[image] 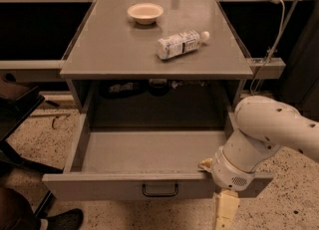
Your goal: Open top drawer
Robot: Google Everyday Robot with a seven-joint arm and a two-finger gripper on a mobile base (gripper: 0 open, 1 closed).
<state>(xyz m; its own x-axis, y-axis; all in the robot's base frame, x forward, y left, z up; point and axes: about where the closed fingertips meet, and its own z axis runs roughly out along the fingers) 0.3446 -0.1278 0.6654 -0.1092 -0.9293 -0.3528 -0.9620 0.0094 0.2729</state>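
The grey desk (114,50) fills most of the view. Beneath its top, the top drawer (144,152) stands pulled well out, its shallow grey tray open to view. My white arm (269,129) comes in from the right, its wrist covering the right end of the drawer front. On the desk a plastic bottle (180,44) lies on its side, right of centre, and a pale bowl (145,13) sits upright behind it to the left. The black loop handle (160,190) sits mid-front. My pincer (226,213) hangs below the drawer front, right of the handle; it is spread wide open.
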